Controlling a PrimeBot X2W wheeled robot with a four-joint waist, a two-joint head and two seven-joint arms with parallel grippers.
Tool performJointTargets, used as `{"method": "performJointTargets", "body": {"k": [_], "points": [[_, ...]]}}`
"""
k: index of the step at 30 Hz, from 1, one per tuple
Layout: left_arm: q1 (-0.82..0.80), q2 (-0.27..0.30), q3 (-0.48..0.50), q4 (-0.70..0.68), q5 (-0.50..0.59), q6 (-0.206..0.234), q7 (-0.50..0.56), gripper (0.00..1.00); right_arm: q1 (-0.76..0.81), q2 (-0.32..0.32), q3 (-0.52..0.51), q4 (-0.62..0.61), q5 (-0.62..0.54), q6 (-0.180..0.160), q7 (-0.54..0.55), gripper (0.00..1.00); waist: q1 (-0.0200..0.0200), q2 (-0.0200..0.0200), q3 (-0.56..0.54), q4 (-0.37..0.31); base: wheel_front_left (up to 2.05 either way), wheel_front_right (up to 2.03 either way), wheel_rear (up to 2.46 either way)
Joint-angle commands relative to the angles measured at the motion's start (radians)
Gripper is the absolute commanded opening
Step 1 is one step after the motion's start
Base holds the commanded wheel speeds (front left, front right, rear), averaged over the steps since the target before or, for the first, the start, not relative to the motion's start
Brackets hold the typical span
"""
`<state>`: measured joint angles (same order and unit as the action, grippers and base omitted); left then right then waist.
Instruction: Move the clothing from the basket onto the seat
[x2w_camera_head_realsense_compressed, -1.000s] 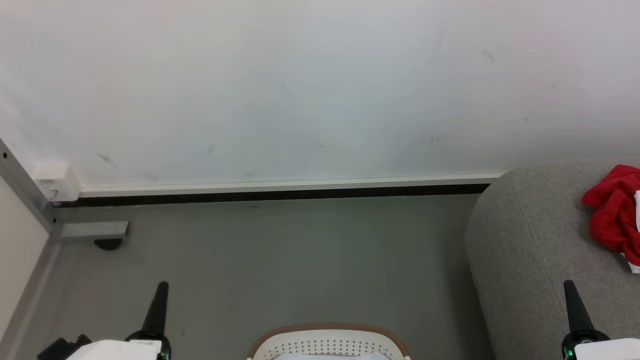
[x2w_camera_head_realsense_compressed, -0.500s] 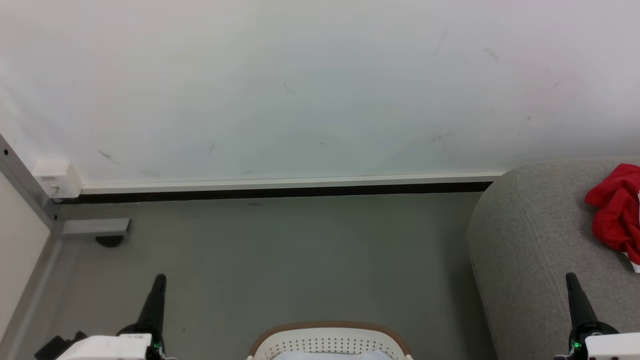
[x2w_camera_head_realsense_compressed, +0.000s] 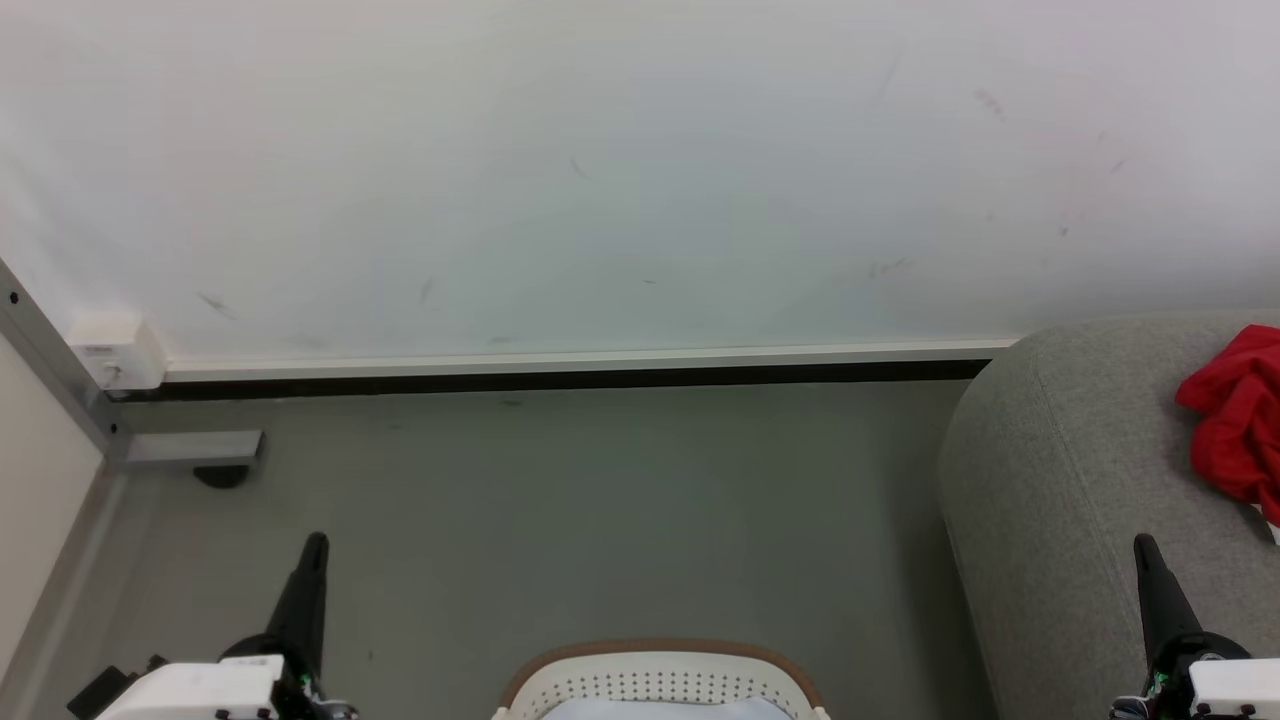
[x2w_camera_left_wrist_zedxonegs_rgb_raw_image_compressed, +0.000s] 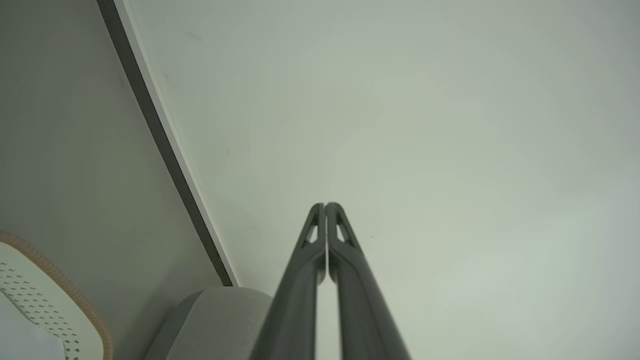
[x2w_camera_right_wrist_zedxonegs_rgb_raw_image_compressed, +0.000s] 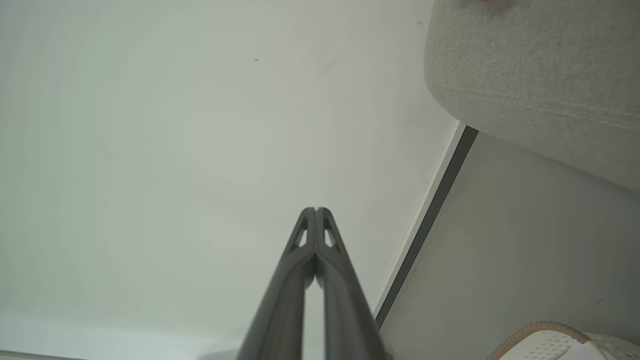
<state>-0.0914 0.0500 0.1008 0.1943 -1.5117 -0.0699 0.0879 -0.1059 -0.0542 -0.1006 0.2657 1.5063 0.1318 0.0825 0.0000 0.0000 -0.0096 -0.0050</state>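
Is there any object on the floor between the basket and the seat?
Nothing visible stands there. In the head view, bare grey floor separates the basket from the seat, where red clothing already lies.

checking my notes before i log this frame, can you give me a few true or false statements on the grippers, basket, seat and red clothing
1. The left gripper is shut with nothing between its fingers. True.
2. The right gripper holds a garment. False: it is shut and empty; the red clothing lies on the seat.
3. In the head view, the basket sits on the floor between the two grippers. True.
4. The seat is on the robot's left. False: it is on its right.
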Motion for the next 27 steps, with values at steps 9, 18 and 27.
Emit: {"method": "performJointTargets", "body": {"k": [9, 18, 27], "points": [[-0.018, 0.002, 0.015, -0.009, -0.077, -0.003, 0.021, 0.0, -0.023, -0.007, -0.005, -0.007, 0.09, -0.002, 0.02, 0.0, 0.0, 0.0, 0.005, 0.003, 0.0, 0.0, 0.0], [-0.02, 0.001, 0.018, -0.012, -0.106, -0.004, 0.03, 0.0, -0.027, -0.009, -0.004, -0.009, 0.118, -0.002, 0.025, 0.0, 0.0, 0.0, 0.008, 0.005, 0.0, 0.0, 0.0], [-0.02, 0.001, 0.018, -0.012, -0.106, -0.004, 0.03, 0.0, -0.027, -0.011, -0.001, -0.009, 0.12, -0.002, 0.023, 0.0, 0.0, 0.0, 0.008, 0.005, 0.0, 0.0, 0.0]]}}
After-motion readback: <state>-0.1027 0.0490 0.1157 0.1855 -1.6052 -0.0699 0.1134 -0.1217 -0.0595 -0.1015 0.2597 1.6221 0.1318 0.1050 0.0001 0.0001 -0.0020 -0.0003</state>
